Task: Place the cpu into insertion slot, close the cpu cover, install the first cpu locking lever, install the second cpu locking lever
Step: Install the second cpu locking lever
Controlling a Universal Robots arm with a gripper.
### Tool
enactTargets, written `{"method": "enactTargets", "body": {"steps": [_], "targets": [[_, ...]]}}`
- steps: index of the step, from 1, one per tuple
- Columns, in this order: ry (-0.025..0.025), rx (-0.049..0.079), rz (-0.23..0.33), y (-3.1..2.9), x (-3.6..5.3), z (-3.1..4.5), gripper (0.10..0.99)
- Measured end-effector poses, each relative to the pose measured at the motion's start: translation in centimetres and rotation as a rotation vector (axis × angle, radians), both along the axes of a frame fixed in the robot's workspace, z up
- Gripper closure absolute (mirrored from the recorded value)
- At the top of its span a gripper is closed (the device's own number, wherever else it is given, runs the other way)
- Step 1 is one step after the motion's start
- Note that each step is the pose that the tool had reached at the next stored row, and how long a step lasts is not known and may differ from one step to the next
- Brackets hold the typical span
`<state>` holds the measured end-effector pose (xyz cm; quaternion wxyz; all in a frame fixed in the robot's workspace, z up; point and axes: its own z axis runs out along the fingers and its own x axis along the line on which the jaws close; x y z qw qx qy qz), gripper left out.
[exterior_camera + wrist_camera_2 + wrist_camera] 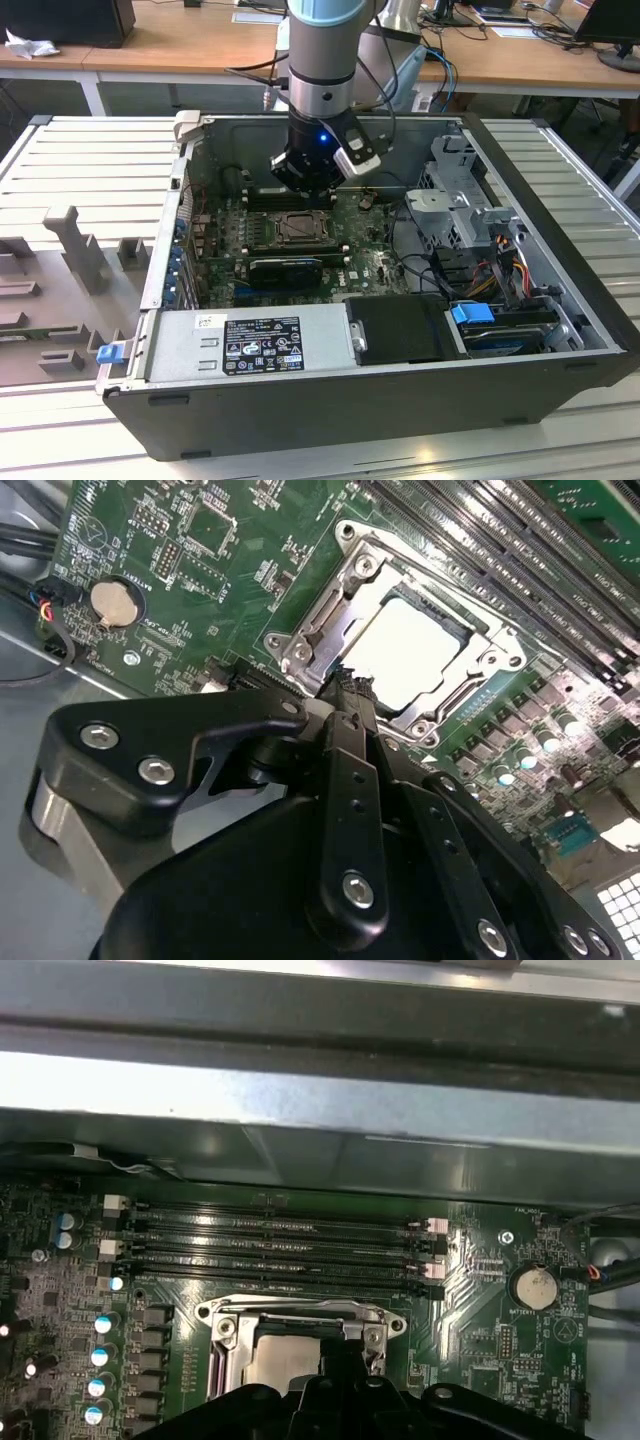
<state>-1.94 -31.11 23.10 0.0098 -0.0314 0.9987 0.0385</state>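
Inside the open case, the pale silvery square cpu point(418, 645) sits in the black-rimmed insertion slot point(462, 630), the thin silvery cpu cover point(330, 610) closed over it. My gripper point(345, 685) hovers at its edge, fingers together, empty; whether both levers are latched, I cannot tell.

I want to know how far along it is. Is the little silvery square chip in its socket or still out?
In. The pale silvery square chip lies flat inside the silvery metal frame on the green board.

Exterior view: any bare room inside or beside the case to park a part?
Bare: the ribbed table on the view's left of the case, behind the grey fixtures, and the strip on its right. Inside is crowded: arm over the socket, cables and drive bays on the right.
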Motion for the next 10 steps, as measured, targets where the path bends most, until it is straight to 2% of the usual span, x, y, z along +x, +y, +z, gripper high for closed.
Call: {"method": "enactTargets", "body": {"steps": [3,10], "targets": [[-0.0001,0.0,0.0,-0.13,-0.01,0.48,0.98],[0.0,0.0,0.0,-0.15,0.0,2.39,0.98]]}}
